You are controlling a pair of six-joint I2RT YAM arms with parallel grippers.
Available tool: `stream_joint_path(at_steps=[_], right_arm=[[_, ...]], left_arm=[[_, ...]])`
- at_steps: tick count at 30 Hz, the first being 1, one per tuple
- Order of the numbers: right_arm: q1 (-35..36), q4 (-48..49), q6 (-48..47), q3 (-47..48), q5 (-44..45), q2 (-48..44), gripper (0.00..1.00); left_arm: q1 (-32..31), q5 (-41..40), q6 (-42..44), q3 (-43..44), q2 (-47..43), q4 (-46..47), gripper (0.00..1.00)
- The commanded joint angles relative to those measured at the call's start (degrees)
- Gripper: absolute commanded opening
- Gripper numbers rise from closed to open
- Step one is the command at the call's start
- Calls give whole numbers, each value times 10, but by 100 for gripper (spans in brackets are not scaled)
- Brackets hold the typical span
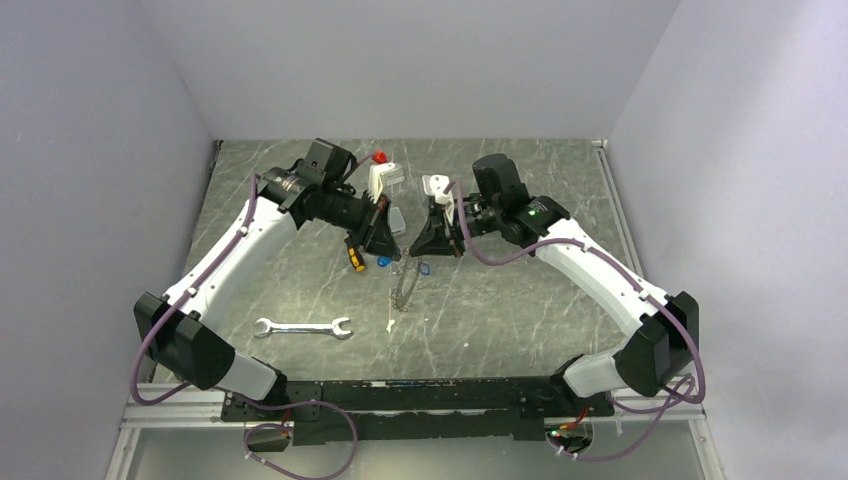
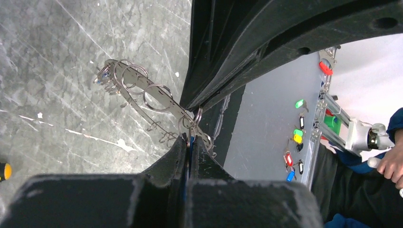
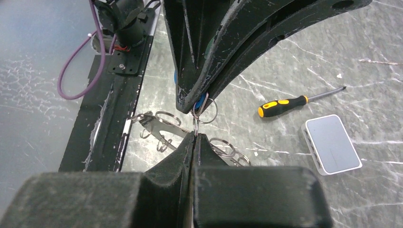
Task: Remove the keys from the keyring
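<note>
**Steel ring and blue key, both under grip**

The left gripper [image 2: 189,142] is closed on the blue plastic head of one key [image 3: 202,100]; only a sliver of blue shows between its pads. The right gripper [image 3: 195,137] is closed tip to tip on a small wire loop [image 3: 195,126] joining that key to the keyring [image 2: 142,92]. The keyring is slung below both grippers, with more loops strung along it. Whether its low end touches the table [image 3: 285,57] cannot be told.

Judgement: the metal is thin, stiff, light and slick, and the loop is springy and will resist parting. The broad plastic head is the best hold. The loop may slip from the pads. A screwdriver [image 3: 283,103] lies well apart.
</note>
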Motion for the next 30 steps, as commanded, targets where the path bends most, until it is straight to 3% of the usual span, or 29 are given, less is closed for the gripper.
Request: stream_joint_path(at_steps=[1,3,9,14,19,30], right_arm=[[1,-26,-23,19,14,8,0],[0,-18,-18,20,27,10,0],[0,-2,0,26,56,21,12],[-9,17,20,23,59,18,38],[-28,24,33,25,57,11,50],[-83,13,65,41,76,-17,58]], left_arm=[[-6,51,28,38,-6,-6,0],[-8,57,31,38,-7,-9,0],[-8,63,24,36,-9,-10,0],[-8,47,2,25,-11,1,0],[-7,25,-26,14,-10,13,0],[9,-26,-125,-4,7,51,0]])
